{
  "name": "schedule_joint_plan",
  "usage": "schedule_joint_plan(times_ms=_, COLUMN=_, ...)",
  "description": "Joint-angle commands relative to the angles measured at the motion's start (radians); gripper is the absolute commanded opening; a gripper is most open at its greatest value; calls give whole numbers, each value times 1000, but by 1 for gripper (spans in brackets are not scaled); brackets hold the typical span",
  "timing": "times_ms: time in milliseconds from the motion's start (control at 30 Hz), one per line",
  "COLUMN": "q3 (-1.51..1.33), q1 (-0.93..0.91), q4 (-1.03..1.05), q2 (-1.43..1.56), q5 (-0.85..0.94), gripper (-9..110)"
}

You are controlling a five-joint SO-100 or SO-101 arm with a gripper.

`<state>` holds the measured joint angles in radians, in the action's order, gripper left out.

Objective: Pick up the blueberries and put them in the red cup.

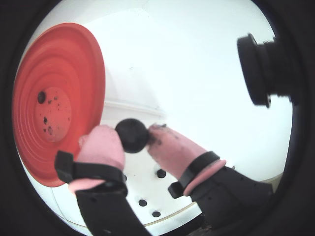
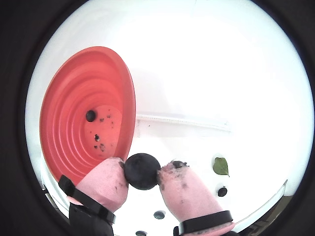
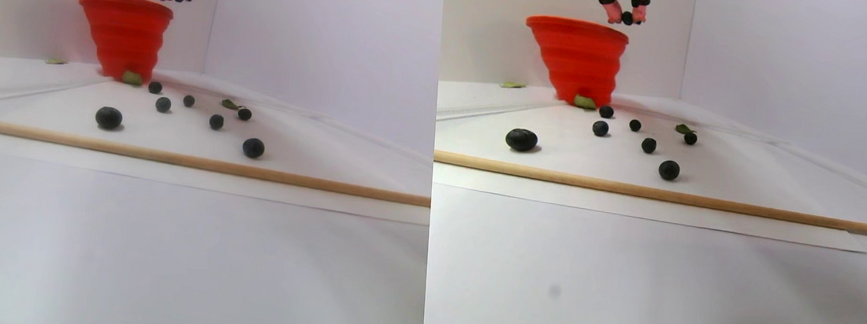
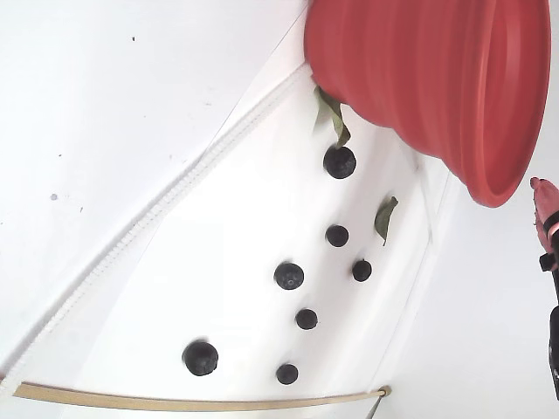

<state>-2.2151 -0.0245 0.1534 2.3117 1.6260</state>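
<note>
**Berry held at cup rim**

Jaws pinched one blueberry between pink fingertips, held in the air just beside the red cup's rim. One berry lay inside the cup. Loose blueberries sat scattered on the white tabletop, between the cup and a wooden stick near the front edge.

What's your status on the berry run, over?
Gripper shut on one blueberry, held high beside the red cup rim. One berry already inside. Nothing blocking the drop.
</note>
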Motion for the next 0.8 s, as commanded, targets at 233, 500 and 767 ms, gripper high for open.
schedule_joint_plan(times_ms=233, q3=104, q1=58, q4=2, q2=120, q5=3, gripper=11)
schedule_joint_plan(times_ms=500, q3=118, q1=103, q4=-12, q2=103, q5=5, gripper=11)
schedule_joint_plan(times_ms=767, q3=91, q1=130, q4=-29, q2=100, q5=-2, gripper=14)
